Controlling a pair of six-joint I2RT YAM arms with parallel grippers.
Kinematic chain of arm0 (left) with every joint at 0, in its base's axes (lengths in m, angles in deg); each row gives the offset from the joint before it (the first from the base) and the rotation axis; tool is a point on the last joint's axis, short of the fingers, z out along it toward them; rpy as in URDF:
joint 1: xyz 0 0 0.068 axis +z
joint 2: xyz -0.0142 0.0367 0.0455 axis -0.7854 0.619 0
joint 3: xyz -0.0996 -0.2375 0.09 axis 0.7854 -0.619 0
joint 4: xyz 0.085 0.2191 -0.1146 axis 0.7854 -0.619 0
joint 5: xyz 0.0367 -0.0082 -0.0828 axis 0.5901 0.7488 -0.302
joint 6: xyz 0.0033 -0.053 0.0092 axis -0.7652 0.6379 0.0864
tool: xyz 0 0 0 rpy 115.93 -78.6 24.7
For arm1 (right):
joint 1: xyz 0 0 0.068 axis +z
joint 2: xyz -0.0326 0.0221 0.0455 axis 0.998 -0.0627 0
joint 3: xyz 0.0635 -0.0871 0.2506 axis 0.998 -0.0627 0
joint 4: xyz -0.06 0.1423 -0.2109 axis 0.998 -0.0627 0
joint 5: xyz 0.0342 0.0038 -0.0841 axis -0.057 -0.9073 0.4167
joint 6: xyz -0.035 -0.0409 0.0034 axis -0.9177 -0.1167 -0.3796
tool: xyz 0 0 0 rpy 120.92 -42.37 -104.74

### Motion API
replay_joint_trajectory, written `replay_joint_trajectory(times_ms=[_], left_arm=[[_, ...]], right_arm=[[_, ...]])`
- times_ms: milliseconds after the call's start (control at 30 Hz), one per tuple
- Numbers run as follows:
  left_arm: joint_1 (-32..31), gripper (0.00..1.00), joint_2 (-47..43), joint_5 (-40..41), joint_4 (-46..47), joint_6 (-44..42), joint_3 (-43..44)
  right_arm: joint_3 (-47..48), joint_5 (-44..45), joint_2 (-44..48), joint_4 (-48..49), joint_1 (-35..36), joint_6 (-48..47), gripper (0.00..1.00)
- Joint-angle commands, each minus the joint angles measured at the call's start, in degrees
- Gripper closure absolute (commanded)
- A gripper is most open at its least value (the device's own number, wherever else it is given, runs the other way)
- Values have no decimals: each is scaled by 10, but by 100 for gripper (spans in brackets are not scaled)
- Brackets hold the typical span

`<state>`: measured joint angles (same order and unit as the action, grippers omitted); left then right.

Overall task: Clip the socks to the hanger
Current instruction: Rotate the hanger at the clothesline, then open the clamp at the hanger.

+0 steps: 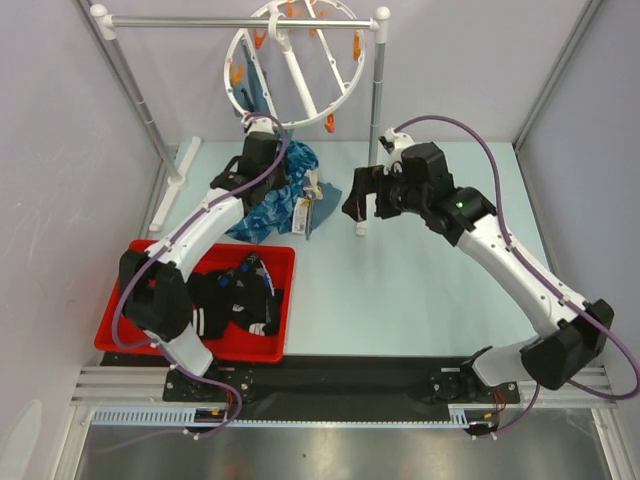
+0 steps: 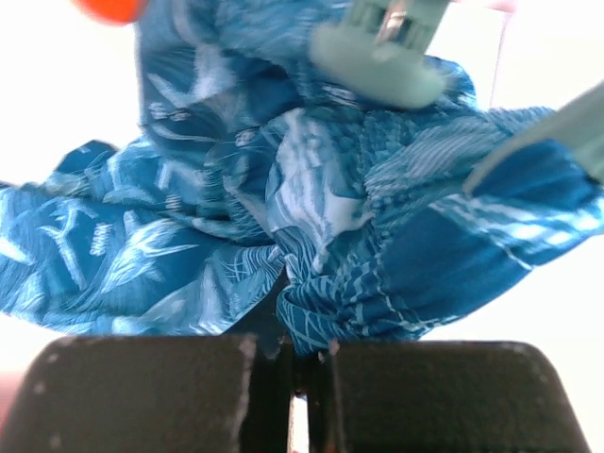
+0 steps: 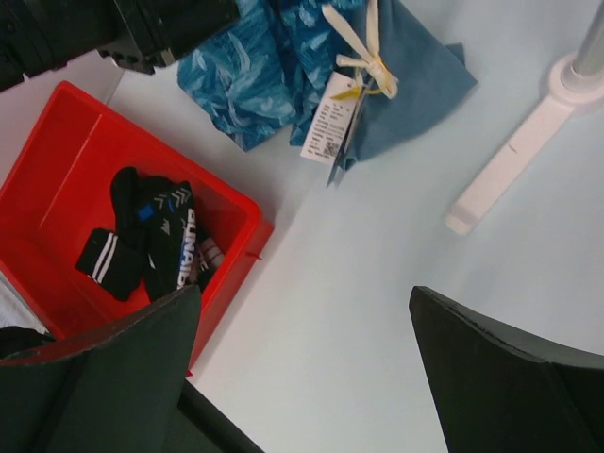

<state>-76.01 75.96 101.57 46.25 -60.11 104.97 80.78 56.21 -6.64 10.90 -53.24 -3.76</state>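
Observation:
Several black socks (image 1: 235, 300) with white stripes and lettering lie in a heap in the red bin (image 1: 150, 262); the right wrist view shows the socks (image 3: 156, 241) too. The white ring hanger (image 1: 298, 72) with orange clips hangs from the rail at the back. My left gripper (image 1: 268, 165) is raised at the blue patterned cloth (image 1: 290, 190). Its jaws (image 2: 293, 363) are shut, with a fold of the blue cloth (image 2: 283, 189) pinched between them. Right of the cloth, my right gripper (image 1: 365, 205) hovers above the table. It is open (image 3: 302, 297) and holds nothing.
The grey rail stand (image 1: 240, 22) spans the back; two white feet reach onto the table. A paper tag (image 3: 330, 127) tied with a yellow string lies on the cloth. A blurred orange clip (image 2: 109, 8) shows at the top of the left wrist view.

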Motion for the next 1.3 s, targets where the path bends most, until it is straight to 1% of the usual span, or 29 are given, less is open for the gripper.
replay_joint_trajectory(times_ms=[0,200,233,333,367,433,467,500,533,567,600,667,767,800,933,1033,1067,1133,1167,1267], left_arm=[[41,100,-52,-14,-14,7,-18],[123,100,-142,-32,-13,14,-72],[131,98,-150,-33,-18,10,-75],[153,92,-171,-35,-17,-5,-78],[157,91,-173,-33,-24,-6,-72],[172,85,-173,-38,-29,-9,-70],[177,80,-174,-42,-33,-10,-70],[184,64,-174,-41,-35,-11,-69],[188,58,-176,-41,-37,-12,-71],[191,55,-175,-45,-38,-13,-72],[197,47,-177,-55,-36,-13,-74],[202,38,-183,-67,-36,-13,-79],[204,34,-198,-111,-32,-4,-86],[204,30,-205,-127,-27,0,-89],[204,25,-246,-236,-3,18,-123],[204,21,-286,-267,14,29,-172],[204,20,-296,-292,20,34,-184],[204,21,-328,-322,41,50,-217],[204,23,-337,-351,64,56,-228],[203,26,-383,-374,101,79,-260]], right_arm=[[56,-32,-27,44,-5,-16,0],[133,-76,-100,121,-6,-11,1],[143,-82,-109,145,-6,-9,2],[202,-94,-152,169,-6,0,4],[218,-94,-172,171,-6,0,4],[268,-94,-195,176,-6,3,6],[284,-95,-205,175,-6,6,7],[318,-107,-227,172,-6,5,8],[331,-112,-234,167,-6,5,9],[340,-114,-243,166,-6,5,9],[345,-113,-251,171,-6,4,10],[349,-117,-260,178,-8,-7,12],[356,-135,-280,187,-13,-23,13],[356,-147,-285,195,-15,-30,13],[365,-171,-307,202,-18,-59,14],[368,-173,-310,213,-19,-61,14],[370,-173,-312,215,-20,-59,14],[371,-189,-315,227,-21,-47,16],[372,-196,-317,232,-22,-42,16],[375,-221,-316,244,-22,-16,19]])
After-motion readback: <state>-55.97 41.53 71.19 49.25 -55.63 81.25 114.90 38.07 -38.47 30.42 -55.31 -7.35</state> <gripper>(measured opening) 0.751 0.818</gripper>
